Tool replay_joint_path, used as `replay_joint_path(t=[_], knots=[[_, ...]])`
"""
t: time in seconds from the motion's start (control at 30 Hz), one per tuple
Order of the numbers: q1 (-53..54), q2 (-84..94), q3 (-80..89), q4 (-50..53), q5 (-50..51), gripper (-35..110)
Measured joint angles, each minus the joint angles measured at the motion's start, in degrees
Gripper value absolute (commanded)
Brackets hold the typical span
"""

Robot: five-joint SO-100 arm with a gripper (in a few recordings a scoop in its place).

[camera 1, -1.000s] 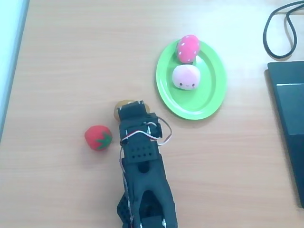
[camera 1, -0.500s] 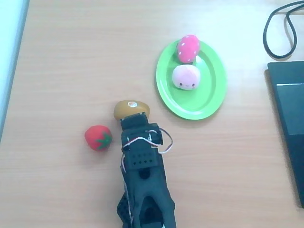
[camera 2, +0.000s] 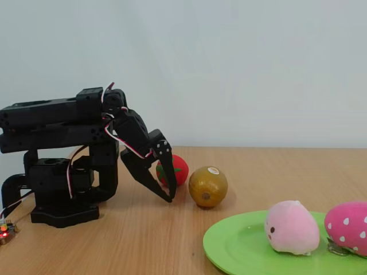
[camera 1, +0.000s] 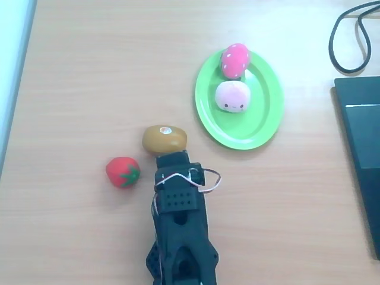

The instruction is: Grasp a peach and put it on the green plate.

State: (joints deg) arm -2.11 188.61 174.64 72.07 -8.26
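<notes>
Overhead view: the pale pink round plush peach lies on the bright lime-green oval plastic plate, close to the hot-pink white-dotted plush strawberry above it; the black gripper sits just below the brown oval toy kiwi; a red plush strawberry with green leaves lies to its left. Fixed view: the gripper's fingers are shut, holding nothing, tips down near the wooden table, beside the kiwi; the peach rests on the plate.
</notes>
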Motion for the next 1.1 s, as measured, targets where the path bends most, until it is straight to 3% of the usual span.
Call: replay_joint_path(t=[1.1], knots=[[1.1,-0.5,2.0,-0.4,3.5,-8]])
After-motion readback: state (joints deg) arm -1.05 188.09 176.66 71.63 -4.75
